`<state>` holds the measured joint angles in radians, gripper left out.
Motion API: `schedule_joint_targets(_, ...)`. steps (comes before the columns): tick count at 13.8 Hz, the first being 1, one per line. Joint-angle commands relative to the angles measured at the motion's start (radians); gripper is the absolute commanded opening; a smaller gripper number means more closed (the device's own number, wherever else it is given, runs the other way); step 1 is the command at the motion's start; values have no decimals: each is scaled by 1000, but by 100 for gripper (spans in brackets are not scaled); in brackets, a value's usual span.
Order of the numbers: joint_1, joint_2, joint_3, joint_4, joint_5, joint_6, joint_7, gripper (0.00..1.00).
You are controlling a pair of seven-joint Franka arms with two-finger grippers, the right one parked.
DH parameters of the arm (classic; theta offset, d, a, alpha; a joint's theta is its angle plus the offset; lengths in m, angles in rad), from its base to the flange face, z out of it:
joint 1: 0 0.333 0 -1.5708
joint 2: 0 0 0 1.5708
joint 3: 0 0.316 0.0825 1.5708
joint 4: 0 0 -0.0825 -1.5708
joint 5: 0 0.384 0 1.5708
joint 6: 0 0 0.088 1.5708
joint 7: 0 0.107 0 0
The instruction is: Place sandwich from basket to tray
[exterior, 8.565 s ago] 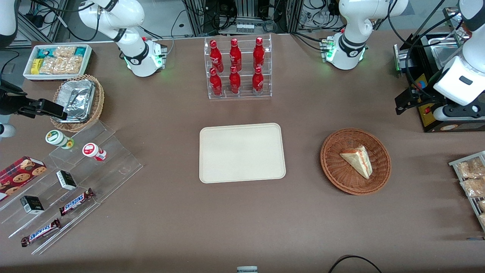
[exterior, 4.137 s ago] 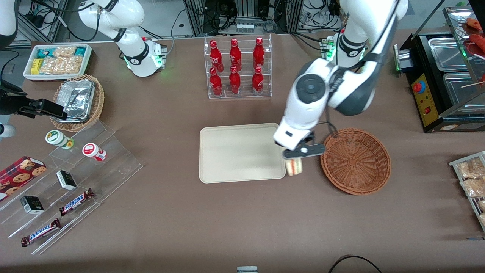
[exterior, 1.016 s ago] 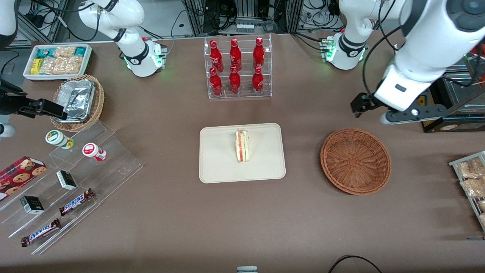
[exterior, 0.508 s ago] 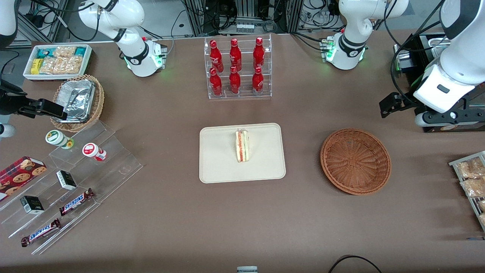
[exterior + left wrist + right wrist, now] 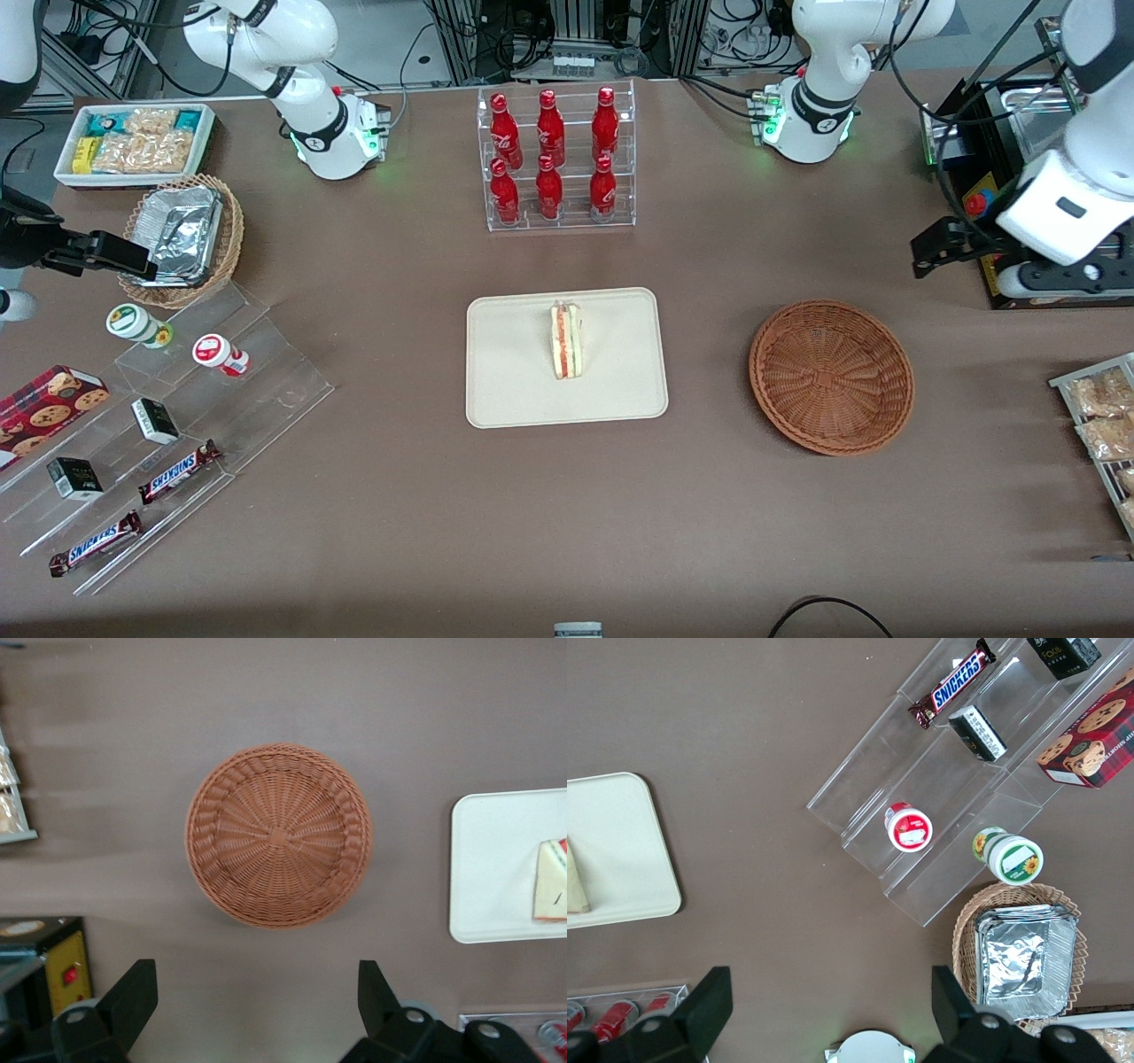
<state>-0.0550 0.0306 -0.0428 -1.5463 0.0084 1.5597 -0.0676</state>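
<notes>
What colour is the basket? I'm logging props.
Reddish-brown wicker basket, clearest in the left wrist view, with the open claw above.

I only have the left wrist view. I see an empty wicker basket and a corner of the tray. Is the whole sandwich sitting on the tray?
Observer: Yes. In the front view the sandwich lies wholly inside the tray, near its middle.
Operator: Where is the gripper relative to the basket?
Observer: The gripper is open and raised, toward the working arm's end of the table from the basket.
Operator: Anything else near the tray?
Observer: A clear rack of red bottles stands farther from the front camera than the tray.
</notes>
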Motion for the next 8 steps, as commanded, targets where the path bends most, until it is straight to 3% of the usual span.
schedule_joint_targets(1, 21, -14, -12, 15, -1, -15, 38, 100)
schedule_joint_targets(5, 23, -86, -12, -54, 5, -32, 35, 100)
schedule_joint_targets(8, 23, -66, -12, -43, 5, -32, 14, 100)
